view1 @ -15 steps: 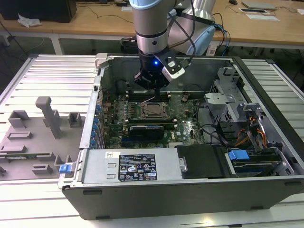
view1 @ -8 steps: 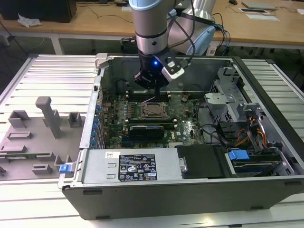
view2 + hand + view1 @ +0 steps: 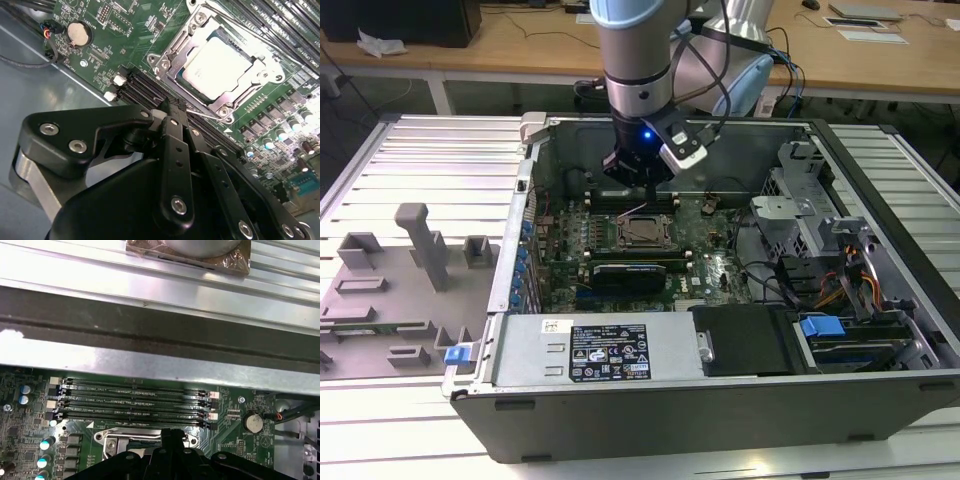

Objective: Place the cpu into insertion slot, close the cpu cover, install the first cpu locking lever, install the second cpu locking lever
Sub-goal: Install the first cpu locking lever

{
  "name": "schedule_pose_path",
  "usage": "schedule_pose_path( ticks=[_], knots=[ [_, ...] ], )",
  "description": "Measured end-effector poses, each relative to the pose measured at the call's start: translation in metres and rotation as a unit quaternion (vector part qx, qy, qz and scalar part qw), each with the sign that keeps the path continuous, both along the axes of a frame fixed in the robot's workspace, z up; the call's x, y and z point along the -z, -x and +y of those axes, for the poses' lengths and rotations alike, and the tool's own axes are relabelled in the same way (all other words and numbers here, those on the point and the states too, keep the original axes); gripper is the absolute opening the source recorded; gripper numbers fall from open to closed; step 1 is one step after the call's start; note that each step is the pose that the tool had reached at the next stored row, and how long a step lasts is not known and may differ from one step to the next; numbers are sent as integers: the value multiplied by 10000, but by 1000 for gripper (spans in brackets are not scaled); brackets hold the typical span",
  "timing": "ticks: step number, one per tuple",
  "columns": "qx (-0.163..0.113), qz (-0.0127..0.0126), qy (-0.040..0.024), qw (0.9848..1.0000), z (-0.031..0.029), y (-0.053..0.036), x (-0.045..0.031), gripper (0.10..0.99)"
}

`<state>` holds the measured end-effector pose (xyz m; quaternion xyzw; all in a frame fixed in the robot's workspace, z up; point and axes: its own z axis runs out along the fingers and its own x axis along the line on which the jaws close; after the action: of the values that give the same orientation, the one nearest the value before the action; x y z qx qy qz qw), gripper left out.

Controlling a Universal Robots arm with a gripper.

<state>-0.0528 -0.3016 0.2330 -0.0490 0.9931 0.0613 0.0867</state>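
The cpu [image 3: 220,62] sits in the insertion slot [image 3: 190,97] on the green board [image 3: 125,30]. The cpu cover [image 3: 172,52] lies flat over its edges, so 2 of the 4 steps look done. In the second wrist view the jaws, clenched on nothing, hang just beside the socket. Whether either of the 2 locking levers is latched I cannot tell.

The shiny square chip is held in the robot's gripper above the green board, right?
Not quite. The cpu is not held in the gripper. It lies in the insertion slot on the green board, as the second wrist view shows.
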Motion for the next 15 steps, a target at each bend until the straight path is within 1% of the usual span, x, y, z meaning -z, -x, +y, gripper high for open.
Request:
schedule_pose_path(
  ticks=[4,8,11,13,14,15],
  knots=[
    [0,-7,-70,10000,10,0,25,106],
    [0,-16,-70,10000,15,0,79,106],
    [2,-42,-70,10000,22,1,116,106],
    [5,-81,-70,9999,23,7,133,106],
    [9,-117,-70,9999,25,13,144,106],
    [12,-145,-71,9999,27,21,157,106]
  ],
)
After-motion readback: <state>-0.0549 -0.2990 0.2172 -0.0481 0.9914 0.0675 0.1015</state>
